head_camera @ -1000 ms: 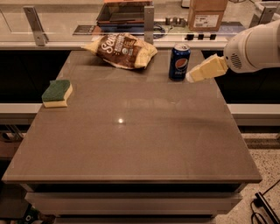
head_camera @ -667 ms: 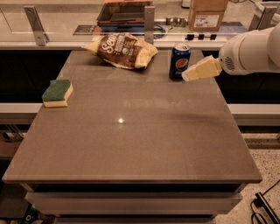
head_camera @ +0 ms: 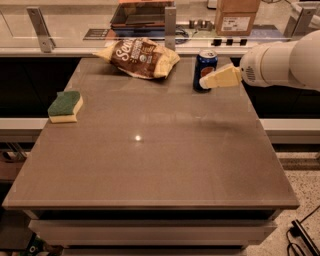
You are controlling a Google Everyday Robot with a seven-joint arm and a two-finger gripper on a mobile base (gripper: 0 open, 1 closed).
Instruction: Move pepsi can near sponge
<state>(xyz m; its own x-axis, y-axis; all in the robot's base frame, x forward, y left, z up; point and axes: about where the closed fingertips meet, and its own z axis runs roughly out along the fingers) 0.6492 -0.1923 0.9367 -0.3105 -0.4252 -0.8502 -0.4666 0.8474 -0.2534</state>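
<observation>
The pepsi can [head_camera: 204,67] stands upright near the table's far right edge. It is dark blue with a silver top. My gripper [head_camera: 204,83] reaches in from the right on a white arm; its pale yellow fingers [head_camera: 220,78] overlap the can's lower right side. The sponge [head_camera: 65,106], green on top and pale yellow below, lies at the table's left edge, far from the can.
A brown-and-yellow chip bag [head_camera: 140,57] lies at the table's far edge, left of the can. The grey-brown table [head_camera: 150,150] has a counter behind it with a cardboard box [head_camera: 236,15] and a tray [head_camera: 142,12]. Cables lie on the floor at lower right.
My arm and gripper have moved a little to the left, closer to the can. The can, sponge and chip bag have not moved.
</observation>
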